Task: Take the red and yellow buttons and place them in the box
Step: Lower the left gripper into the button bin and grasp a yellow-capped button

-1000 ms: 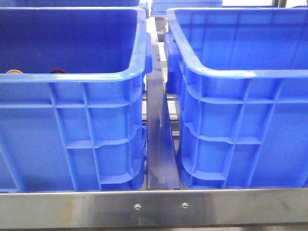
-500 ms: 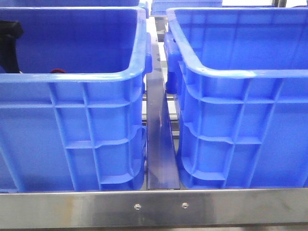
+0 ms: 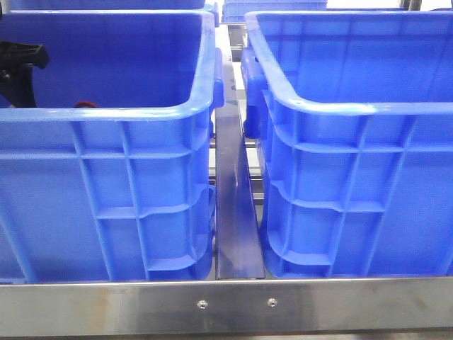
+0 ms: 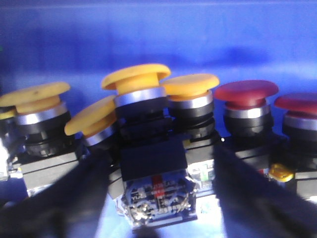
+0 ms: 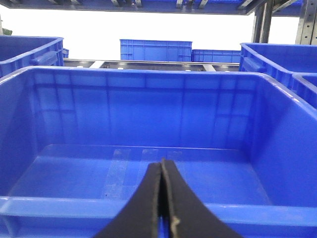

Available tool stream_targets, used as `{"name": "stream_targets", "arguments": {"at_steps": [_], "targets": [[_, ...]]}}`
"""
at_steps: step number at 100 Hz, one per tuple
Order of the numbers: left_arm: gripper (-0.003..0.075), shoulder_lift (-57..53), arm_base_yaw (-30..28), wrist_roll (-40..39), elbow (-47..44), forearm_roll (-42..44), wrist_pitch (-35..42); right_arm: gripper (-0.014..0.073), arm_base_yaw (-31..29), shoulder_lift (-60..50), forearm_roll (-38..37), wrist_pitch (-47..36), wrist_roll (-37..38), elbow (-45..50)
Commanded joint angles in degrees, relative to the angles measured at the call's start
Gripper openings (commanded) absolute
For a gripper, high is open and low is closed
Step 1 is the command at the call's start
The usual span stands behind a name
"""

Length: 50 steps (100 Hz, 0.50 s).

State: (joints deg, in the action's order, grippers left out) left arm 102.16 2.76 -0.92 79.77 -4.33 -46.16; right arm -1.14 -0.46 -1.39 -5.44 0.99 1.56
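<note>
Left gripper (image 4: pixel 153 208) down in left crate (image 3: pixel 141 113), fingers spread either side of yellow mushroom push-button (image 4: pixel 138 89), nothing gripped. Red one (image 4: pixel 246 99) beside. Right gripper (image 5: pixel 162 208) clenched, empty, before target box (image 5: pixel 148 74). Centre, squeeze black body squarely.

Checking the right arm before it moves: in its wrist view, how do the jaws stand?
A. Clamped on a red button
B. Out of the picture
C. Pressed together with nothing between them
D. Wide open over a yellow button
C: the right gripper shows its two dark fingers meeting along one seam, nothing between them, in front of the bare-floored blue crate.
</note>
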Motion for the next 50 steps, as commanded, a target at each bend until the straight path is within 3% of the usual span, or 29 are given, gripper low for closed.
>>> {"name": "stream_targets", "arguments": {"at_steps": [1,30,50], "targets": [[0.0334,-2.55,0.19,-0.56,1.81,-0.81,2.0,-0.0066,-0.13,-1.27,-0.47,-4.61,0.0,0.31],[0.0176,-2.55,0.19,-0.56,1.81,-0.81,2.02,-0.0066,-0.13,-1.27,-0.47,-4.61,0.0,0.31],[0.0169,-3.77,0.19,-0.56,1.81,-0.81,2.63,-0.0066,-0.13,-1.27,-0.47,-4.61,0.0,0.31]]}}
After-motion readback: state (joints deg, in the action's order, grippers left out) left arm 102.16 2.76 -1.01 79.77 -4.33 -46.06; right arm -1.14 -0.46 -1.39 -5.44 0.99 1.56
